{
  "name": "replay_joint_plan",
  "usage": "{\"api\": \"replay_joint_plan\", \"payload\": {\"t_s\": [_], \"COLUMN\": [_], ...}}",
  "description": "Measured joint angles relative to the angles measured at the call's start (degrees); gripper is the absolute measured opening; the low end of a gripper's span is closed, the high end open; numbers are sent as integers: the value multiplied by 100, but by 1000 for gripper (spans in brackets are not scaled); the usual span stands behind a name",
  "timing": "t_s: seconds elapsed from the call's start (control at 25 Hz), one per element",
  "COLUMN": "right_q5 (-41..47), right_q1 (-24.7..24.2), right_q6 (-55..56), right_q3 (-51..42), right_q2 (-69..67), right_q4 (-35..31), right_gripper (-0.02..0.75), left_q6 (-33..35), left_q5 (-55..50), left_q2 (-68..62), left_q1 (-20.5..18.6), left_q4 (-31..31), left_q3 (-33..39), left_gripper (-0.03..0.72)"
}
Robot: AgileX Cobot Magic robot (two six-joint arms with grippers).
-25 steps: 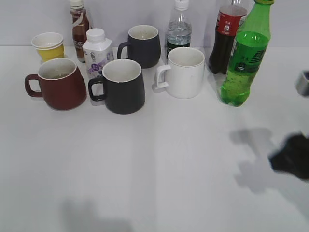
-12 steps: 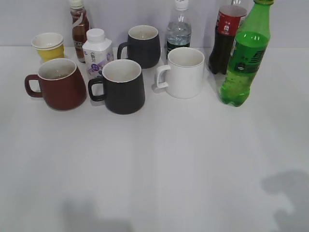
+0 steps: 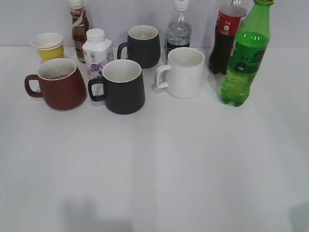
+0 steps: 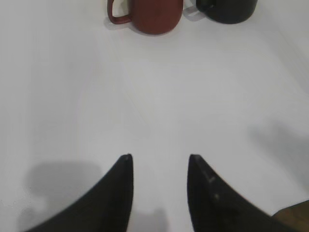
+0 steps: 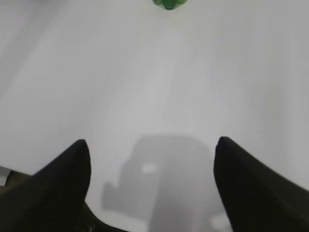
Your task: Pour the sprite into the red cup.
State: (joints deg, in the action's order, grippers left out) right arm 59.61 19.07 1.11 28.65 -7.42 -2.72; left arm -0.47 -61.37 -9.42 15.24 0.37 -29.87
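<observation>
The sprite [image 3: 244, 58], a tall green bottle, stands upright at the back right of the table; only its base [image 5: 168, 4] shows at the top edge of the right wrist view. The red cup [image 3: 58, 84] stands at the left, handle to the left; it also shows at the top of the left wrist view [image 4: 153, 17]. Neither gripper is in the exterior view. My left gripper [image 4: 159, 162] is open and empty above bare table, well short of the red cup. My right gripper [image 5: 152, 145] is open wide and empty, well back from the sprite.
Two black mugs [image 3: 123, 87] [image 3: 143, 46], a white mug [image 3: 184, 72], a yellow paper cup [image 3: 48, 46], a small white bottle [image 3: 97, 53], a brown bottle [image 3: 78, 26], a clear water bottle [image 3: 179, 29] and a dark cola bottle [image 3: 226, 36] stand along the back of the white table [image 3: 154, 169].
The right arm, seen at the right edge a second ago, has pulled back out of the exterior view; its shadow has slid to the lower right corner. The objects have not moved.
</observation>
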Motion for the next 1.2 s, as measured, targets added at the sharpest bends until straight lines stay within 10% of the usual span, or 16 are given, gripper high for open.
{"api": "replay_joint_plan", "payload": {"t_s": [0.84,1.2], "right_q5": [0,0], "right_q1": [-36,-1827], "right_q6": [6,12], "right_q3": [0,0], "right_q2": [14,45], "right_q4": [-41,-102], "right_gripper": [592,592], "left_q6": [8,8], "left_q5": [26,20], "left_q2": [145,979], "left_q1": [-446,-1358], "left_q4": [0,21], "left_q3": [0,7], "left_gripper": [258,246]}}
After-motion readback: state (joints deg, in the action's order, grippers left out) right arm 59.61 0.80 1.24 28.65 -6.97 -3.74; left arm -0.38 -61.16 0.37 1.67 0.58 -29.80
